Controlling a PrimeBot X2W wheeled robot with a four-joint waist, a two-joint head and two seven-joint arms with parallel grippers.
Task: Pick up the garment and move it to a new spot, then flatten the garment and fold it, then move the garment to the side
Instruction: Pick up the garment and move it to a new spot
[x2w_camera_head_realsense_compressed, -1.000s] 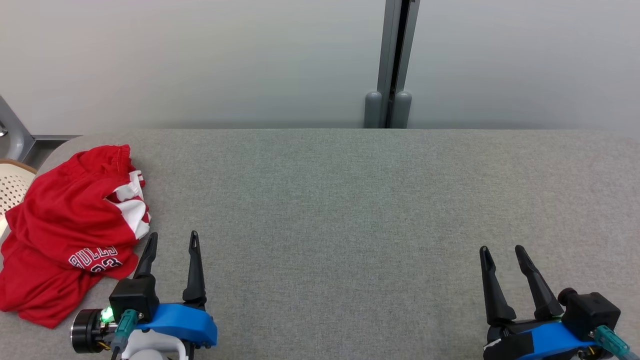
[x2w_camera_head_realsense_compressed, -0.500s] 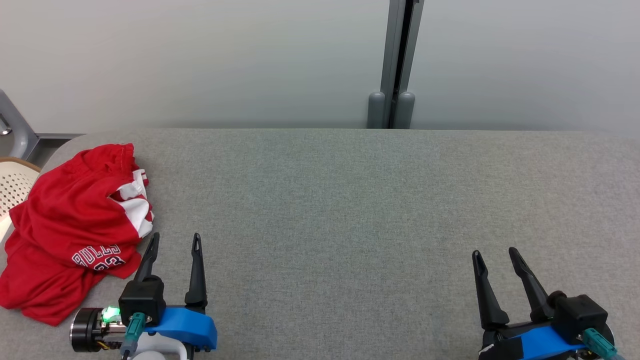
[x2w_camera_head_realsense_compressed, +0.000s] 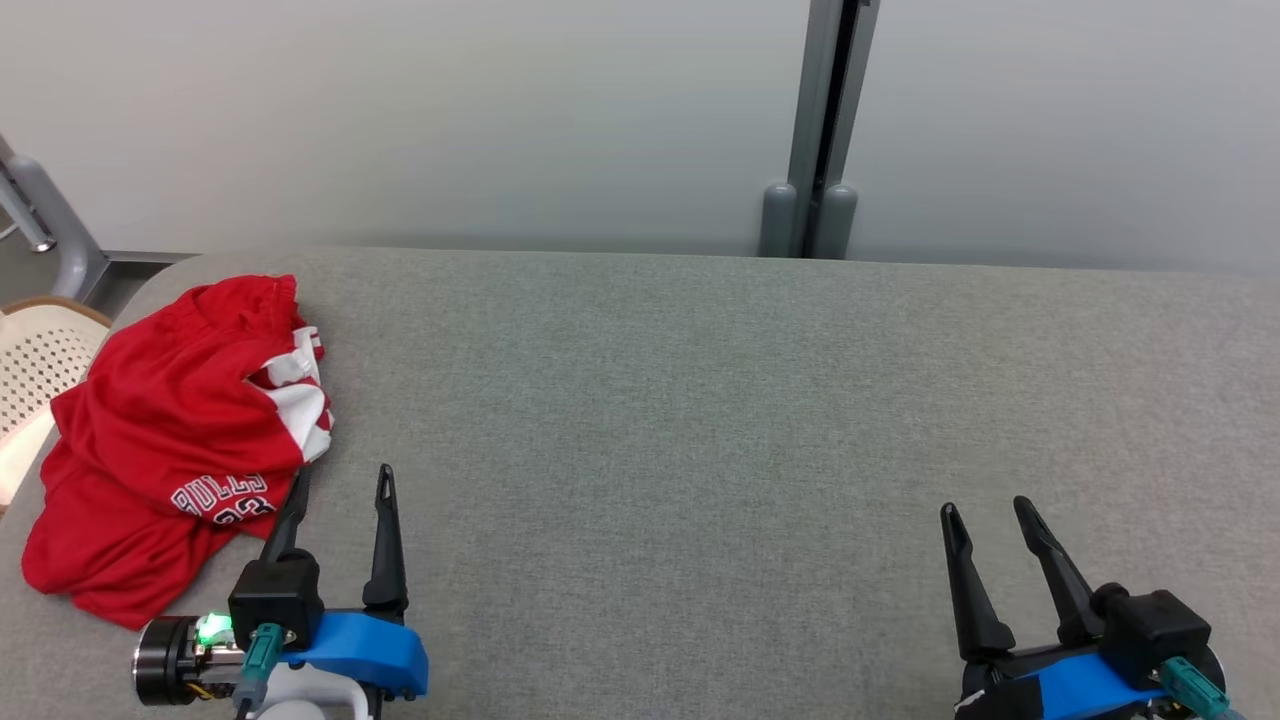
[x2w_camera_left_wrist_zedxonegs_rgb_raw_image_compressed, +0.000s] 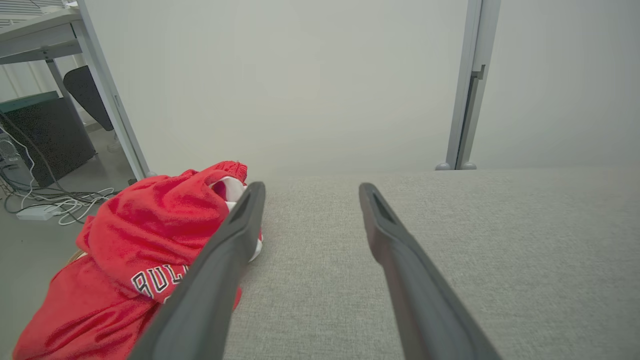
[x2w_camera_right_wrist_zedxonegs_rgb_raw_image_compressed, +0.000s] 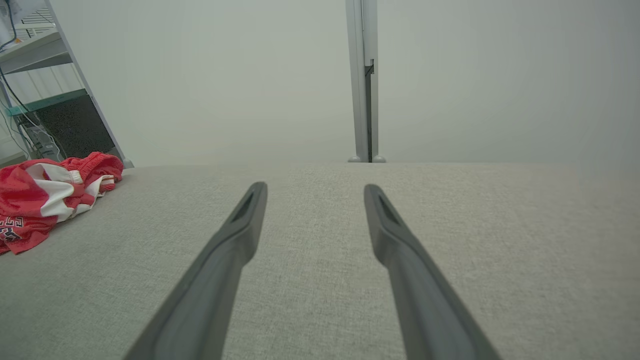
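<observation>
Grey woven cloth over a wide table (x2w_camera_head_realsense_compressed: 700, 420) with rounded corners, viewed from above. Behind it, plain pale wall (x2w_camera_head_realsense_compressed: 400, 120), split by a grey upright post (x2w_camera_head_realsense_compressed: 822, 110) with two rounded feet at the far table edge. Off the table's left end, part of a pale perforated basket (x2w_camera_head_realsense_compressed: 35, 365) and a slanting grey metal leg (x2w_camera_head_realsense_compressed: 45, 215). Seen from the left wrist, beyond that same end: dark cabinet (x2w_camera_left_wrist_zedxonegs_rgb_raw_image_compressed: 45, 135) and loose white cables (x2w_camera_left_wrist_zedxonegs_rgb_raw_image_compressed: 75, 204) on the floor.

Red garment (x2w_camera_head_realsense_compressed: 170, 430) crumpled in a heap at the table's left end, toward the far side, with white side panels and white lettering over a number on one fold. At the near left, left gripper (x2w_camera_head_realsense_compressed: 344, 473), fingers spread wide, holding nothing, pointing away from the robot. Outer finger (x2w_camera_head_realsense_compressed: 288, 525) crossing the garment's near right corner; touching it or just above it, impossible to tell. Inner finger (x2w_camera_head_realsense_compressed: 388, 540) over table cloth just beside the heap. At the near right, right gripper (x2w_camera_head_realsense_compressed: 985, 506), well apart from the garment, fingers likewise spread and empty, above the table.

Both gripper bodies cut off by the bottom edge of the head view. Basket cut off at the left edge. From the left wrist, lettering partly covered by the outer finger and the heap's lower part cut off. From the right wrist, garment small at the far left, partly out of frame.
</observation>
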